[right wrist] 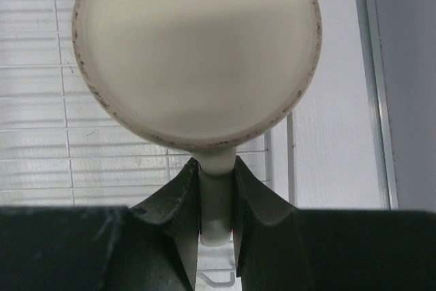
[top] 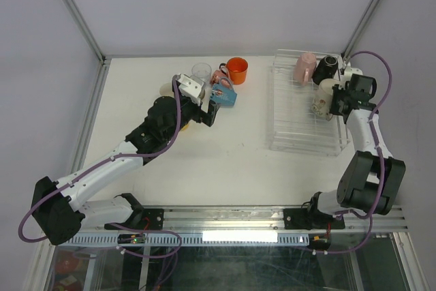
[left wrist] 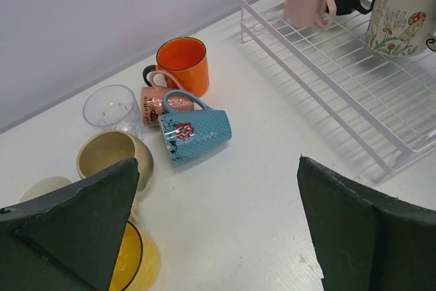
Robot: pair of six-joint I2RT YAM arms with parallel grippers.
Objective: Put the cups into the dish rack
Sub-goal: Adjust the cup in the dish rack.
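The cream mug (right wrist: 197, 52) with the flower print hangs at the far right end of the dish rack (top: 293, 142), gripped only by its handle: the right gripper (right wrist: 216, 168) has its fingers clamped on that thin loop, and a flat pale end of the mug faces the wrist camera. Whether the mug already rests on the wires cannot be told. Just beyond it, along the rack's far edge, stand a tall pink mug (top: 304, 66) and a black mug (top: 327, 66), close enough that a swing of the held mug could knock either. The narrow hold on the handle is the main worry, I judge: the heavy body can pivot about it, and letting go before the mug sits flat could tip it over. Across the table (top: 238, 161), near the far edge left of centre, the remaining cups lie bunched: a blue mug (left wrist: 197, 134) on its side touching a small pink mug (left wrist: 157, 100), an orange mug (left wrist: 182, 65) and a glass tumbler (left wrist: 111, 107), with a tan, a yellow and a whitish cup beside them. The left gripper (left wrist: 218, 161) hovers over them, fingers wide apart; a clumsy descent could roll the blue mug.
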